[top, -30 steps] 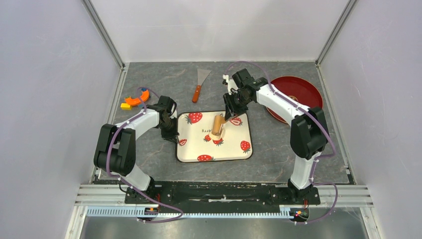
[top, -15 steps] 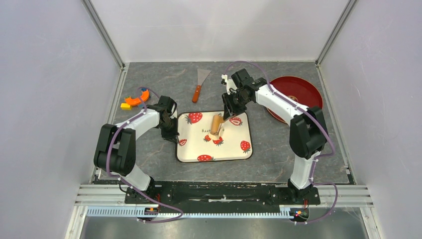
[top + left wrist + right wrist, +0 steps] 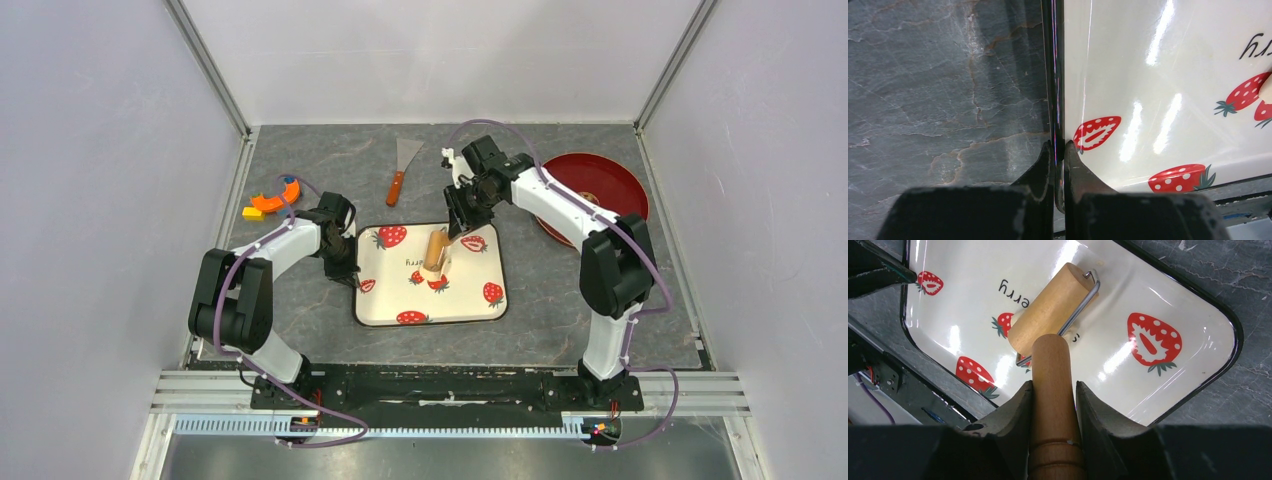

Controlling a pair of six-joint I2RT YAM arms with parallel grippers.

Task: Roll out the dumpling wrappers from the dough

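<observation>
Presently the right gripper (image 3: pixel 1053 390) is clamped on the wooden handle (image 3: pixel 1050 365) of the roller, one finger on each side of the shaft. The wire yoke joins that handle to the roller cylinder (image 3: pixel 1050 307), which lies on the strawberry-print tray (image 3: pixel 1188 305), slightly toward its far side. The left gripper (image 3: pixel 1059 150) is pinched together on the tray's left rim (image 3: pixel 1055 75), near the front corner, apparently bracing it.

The dough (image 3: pixel 445 263) shows as a pale flat piece around the cylinder's near end in the overhead view. The rest is hidden beneath the roller, so its exact shape and thickness cannot be judged.

Risks noted:
- The tray surface is glossy. A stroke with too little downward load could skid the dough along instead of flattening it.
- The dough sits at one end of the cylinder. An off-line stroke could run past it or thin it unevenly.
- Soft dough may cling to the wood and lift off with the roller.
- If the rim pinch slips, the tray may slide across the stone-pattern table (image 3: pixel 560 300) during a stroke.

Containers:
- Tray: holds the roller and the dough. A flattened round can be made out on it.
- Red dish (image 3: pixel 625 175), at the right rear: holds something small near its centre, too small to identify.
</observation>
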